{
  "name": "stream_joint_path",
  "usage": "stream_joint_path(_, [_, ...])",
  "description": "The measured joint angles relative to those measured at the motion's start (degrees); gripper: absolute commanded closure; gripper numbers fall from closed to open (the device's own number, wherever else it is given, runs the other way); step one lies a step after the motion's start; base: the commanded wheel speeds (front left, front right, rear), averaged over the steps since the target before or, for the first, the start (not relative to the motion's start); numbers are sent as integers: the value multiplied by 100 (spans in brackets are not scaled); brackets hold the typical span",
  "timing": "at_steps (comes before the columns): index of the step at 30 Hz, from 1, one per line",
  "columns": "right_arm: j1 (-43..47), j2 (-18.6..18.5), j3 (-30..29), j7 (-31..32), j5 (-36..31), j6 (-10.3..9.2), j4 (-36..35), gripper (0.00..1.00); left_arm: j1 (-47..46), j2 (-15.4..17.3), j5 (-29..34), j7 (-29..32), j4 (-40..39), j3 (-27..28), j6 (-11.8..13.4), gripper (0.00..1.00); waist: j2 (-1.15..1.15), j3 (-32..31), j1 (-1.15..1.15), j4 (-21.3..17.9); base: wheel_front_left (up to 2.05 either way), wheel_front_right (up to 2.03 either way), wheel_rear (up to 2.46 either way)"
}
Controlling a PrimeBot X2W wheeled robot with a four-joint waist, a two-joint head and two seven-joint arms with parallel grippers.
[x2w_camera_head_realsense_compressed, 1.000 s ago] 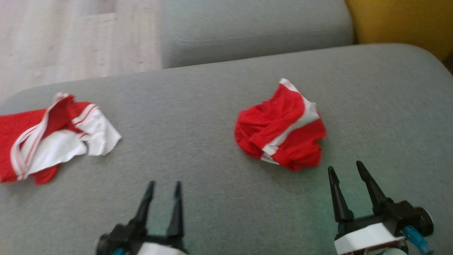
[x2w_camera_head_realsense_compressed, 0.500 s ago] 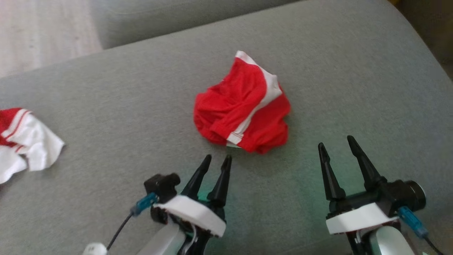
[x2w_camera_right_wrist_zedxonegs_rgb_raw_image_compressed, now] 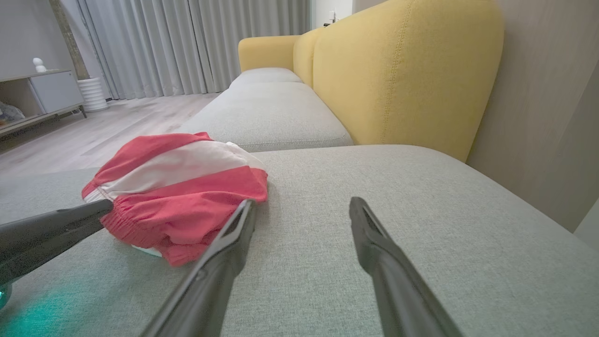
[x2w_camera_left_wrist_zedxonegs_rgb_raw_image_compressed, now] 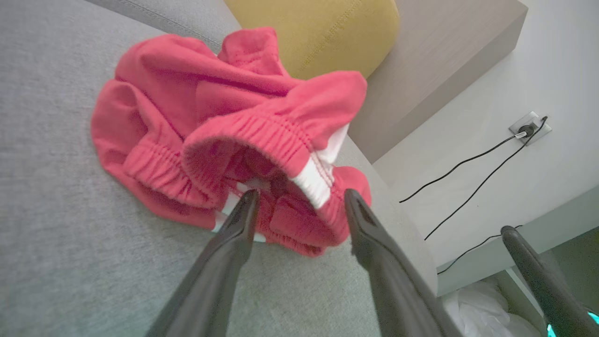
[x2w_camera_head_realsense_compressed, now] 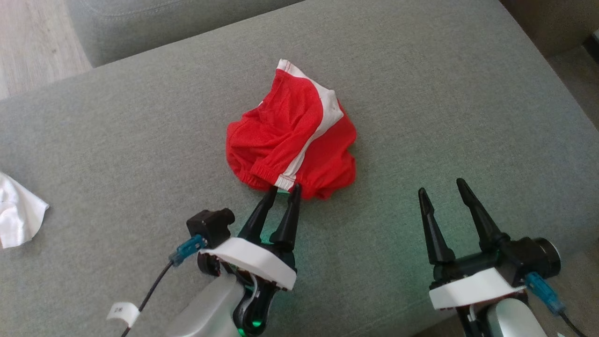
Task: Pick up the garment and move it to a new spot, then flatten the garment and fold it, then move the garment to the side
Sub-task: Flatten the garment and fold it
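- Garment (x2w_camera_head_realsense_compressed: 290,135): red shorts with a white side stripe, crumpled in a heap at centre frame of the head view, on the grey sofa cushion (x2w_camera_head_realsense_compressed: 444,93).
- Elastic waistband (x2w_camera_left_wrist_zedxonegs_rgb_raw_image_compressed: 262,133): bunched at the heap's near edge, facing the left wrist camera.
- Left gripper (x2w_camera_head_realsense_compressed: 284,188): fingers spread, tips at the heap's lower edge and either side of the waistband fold. Nothing was clamped yet.
- Right gripper (x2w_camera_head_realsense_compressed: 441,186): fingers wide apart and empty, lower right of frame, over bare cushion, apart from the heap.
- White cloth (x2w_camera_head_realsense_compressed: 18,217): at the left edge, well apart from the shorts.
- Judged step: the first pick-up, at the point of grasping. Flattening and folding had not begun.
- Next move, as I judged it: ease the left tips further around the waistband, close, then lift clear. The risk was pinching only one layer.
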Motion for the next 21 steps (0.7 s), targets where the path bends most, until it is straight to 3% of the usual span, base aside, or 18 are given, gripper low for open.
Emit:
stream_joint_path(2, [0,0,0,0,0,0,1,0,0,0,0,-25,10,0,0,17,0,-29,0,-3,0,0,0])
stream_joint_path(4, [1,0,2,0,-2,0,3,0,0,0,0,-45,-14,7,0,56,0,-55,0,5,0,0,0])
stream_joint_path(5, [3,0,3,0,-2,0,4,0,1,0,3,-47,-44,16,-1,85,0,-66,0,15,0,0,0])
stream_joint_path(6, [4,0,5,0,-7,0,8,0,1,-1,3,-49,-102,51,-1,100,0,-75,0,29,0,0,0])
stream_joint_path(16, [28,0,19,0,-11,0,57,0,163,21,192,-49,-747,-36,-1,100,0,-263,0,285,0,0,0])
stream_joint_path(21, [126,-1,-62,0,-10,0,48,0,544,424,552,-49,-1120,-126,-1,100,0,-358,0,616,0,0,0])
